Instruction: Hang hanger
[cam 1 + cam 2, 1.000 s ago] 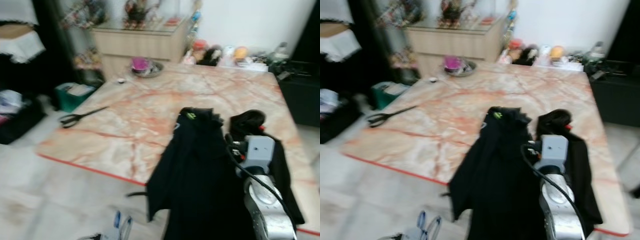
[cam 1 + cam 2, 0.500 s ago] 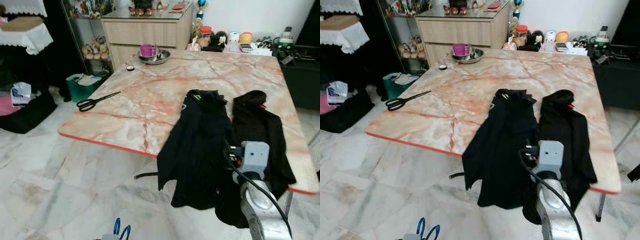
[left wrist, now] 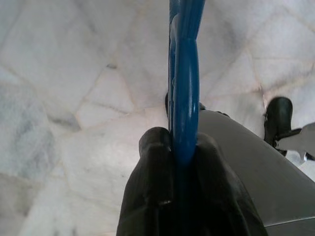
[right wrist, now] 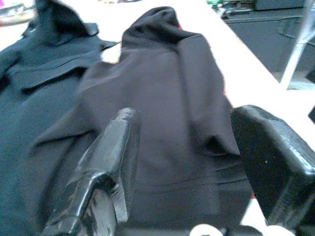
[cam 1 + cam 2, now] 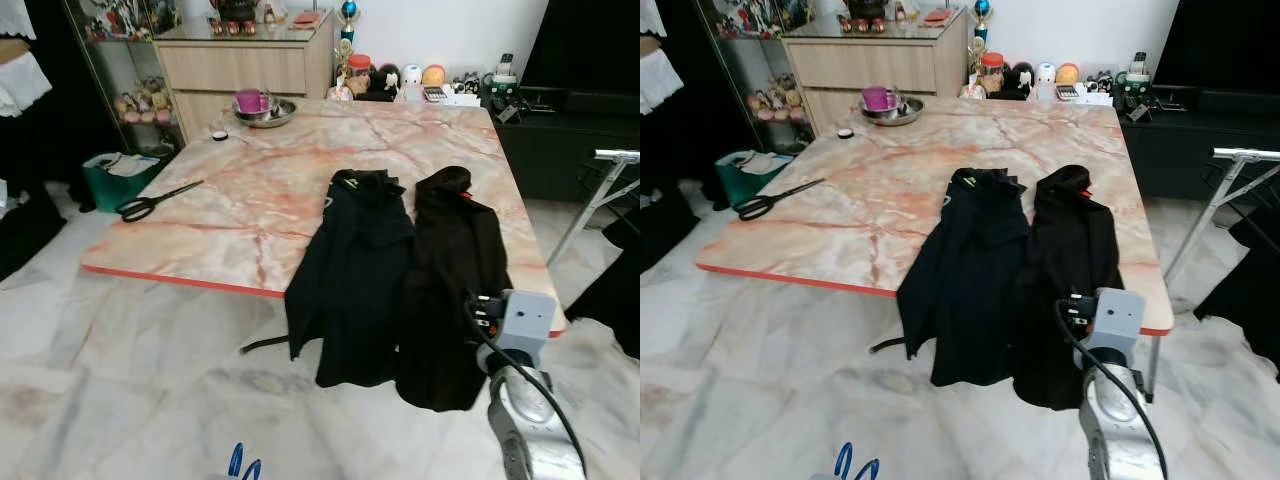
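Since the earlier frame my camera has pulled back and cleared: the whole marble table (image 5: 250,200) is now showing, sharp where it was blurred.

I am logging, largest first:
- Table, bearing two dark garments: a black jacket (image 5: 350,270) and, just beside it, a dark brown coat (image 5: 450,280), both hanging over the near edge.
- Right arm, raised in front of me, wrist pointing at the coat; right gripper (image 4: 192,162) is standing released, fingers spread wide, holding nothing.
- Left gripper (image 3: 182,162) is clenching the blue hanger (image 3: 183,88) down low over the tiled floor; its loops are peeking in at the head view's bottom edge, the rest cut off.
- Scissors (image 5: 155,200) are lying near the table's left edge.
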